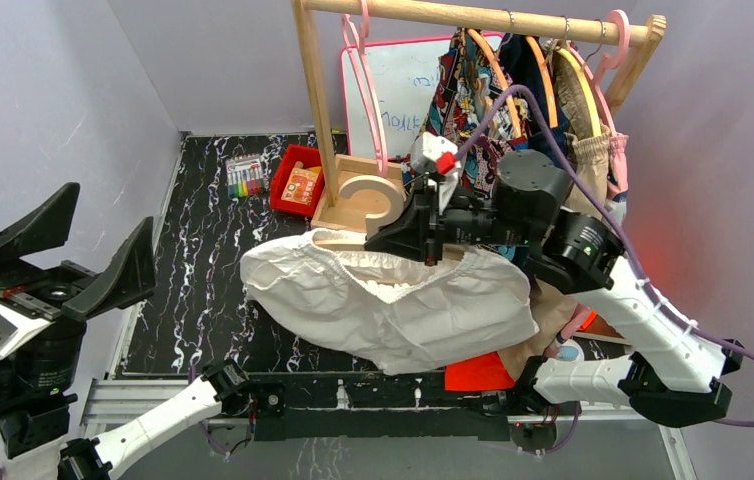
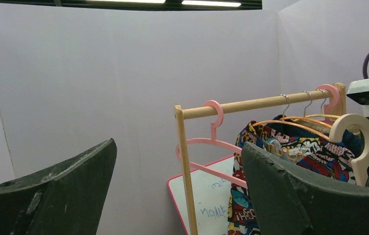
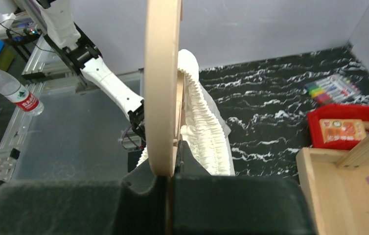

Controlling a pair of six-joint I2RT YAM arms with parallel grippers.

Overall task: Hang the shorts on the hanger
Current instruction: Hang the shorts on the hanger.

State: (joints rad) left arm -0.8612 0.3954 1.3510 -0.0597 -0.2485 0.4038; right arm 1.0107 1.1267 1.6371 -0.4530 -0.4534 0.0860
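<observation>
The white shorts (image 1: 393,305) hang by their gathered waistband on the cream-beige hanger (image 1: 373,195), held above the black mat. My right gripper (image 1: 415,232) is shut on the hanger just below its thick hook. In the right wrist view the hanger (image 3: 162,83) rises edge-on from the closed jaws, with the shorts' waistband (image 3: 204,125) draped beside it. My left gripper (image 1: 58,255) is open and empty, raised at the far left, well away from the shorts. In the left wrist view its two fingers (image 2: 290,191) frame the rack, and the hanger's hook (image 2: 356,137) shows at the right.
A wooden rack (image 1: 473,15) stands at the back with a pink hanger (image 1: 368,90), a comic-print garment (image 1: 473,95) on wooden hangers and tan shorts (image 1: 593,150). A whiteboard (image 1: 408,85) leans behind. A red tray (image 1: 298,180) and markers (image 1: 245,177) lie on the mat.
</observation>
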